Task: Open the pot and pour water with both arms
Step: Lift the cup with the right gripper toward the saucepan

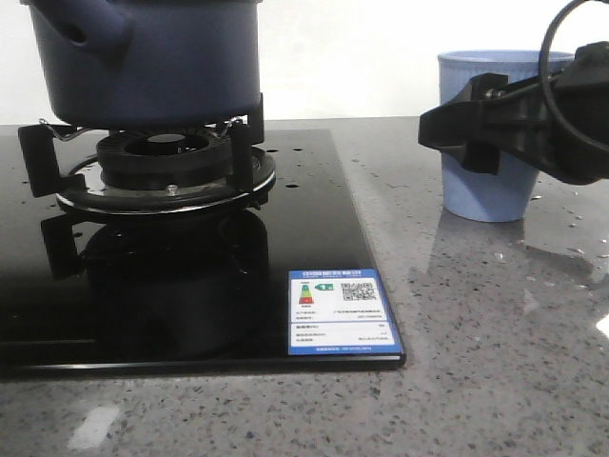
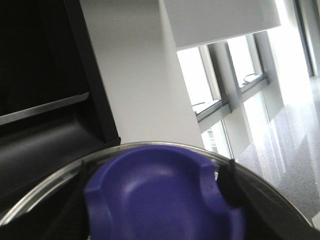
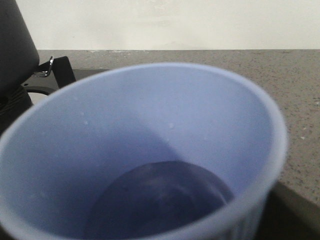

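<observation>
Navy, matte and smooth, the pot (image 1: 143, 57) sits on the burner (image 1: 166, 167) at far left; probably heavy, best taken by its stubby handle (image 1: 81, 33). Right end effector (image 1: 457, 129) seemingly grips the cup (image 1: 490, 190); left's state cannot be told.

pot (image 1: 143, 57) on burner (image 1: 166, 167) at left, cup (image 1: 495, 138) on counter (image 1: 476, 314) at right

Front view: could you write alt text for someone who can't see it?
A dark navy pot sits on a gas burner set in a glossy black stove top at the left. At the right, a black robot pincer reaches in across a light blue cup standing on the grey speckled counter.
</observation>
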